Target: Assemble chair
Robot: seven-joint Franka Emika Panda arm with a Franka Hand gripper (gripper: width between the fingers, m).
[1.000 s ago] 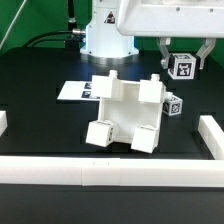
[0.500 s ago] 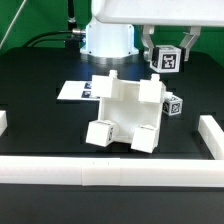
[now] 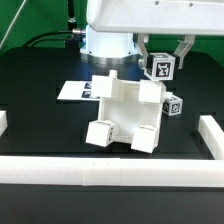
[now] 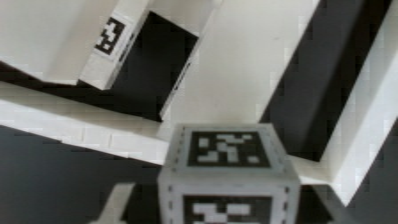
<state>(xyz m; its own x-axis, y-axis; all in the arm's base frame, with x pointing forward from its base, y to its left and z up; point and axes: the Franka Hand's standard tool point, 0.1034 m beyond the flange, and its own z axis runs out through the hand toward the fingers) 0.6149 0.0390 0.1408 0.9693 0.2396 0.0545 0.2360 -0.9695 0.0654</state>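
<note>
Surface: black surface [image 3: 40,120] fills most of the exterior view.
Border rails: long white rails [image 3: 110,172] run along the lower edge and both lower sides of the frame.
Arm: its white base [image 3: 108,40] stands at upper centre.
Chair: the part-built white chair [image 3: 122,112] sits in the middle of the frame on the surface. In the wrist view its slabs [image 4: 98,115] lie under the held block, with dark gaps between them.
Marker board: lies flat at centre left [image 3: 70,90], partly behind the chair.
Pincer: upper right of centre [image 3: 161,60], clenched on a block.
Block: a white tagged cube [image 3: 160,69] [image 4: 222,165], held just above the chair's upper right corner; whether they touch is unclear.
Tagged piece: a small one [image 3: 173,105] at the chair's right edge.
</note>
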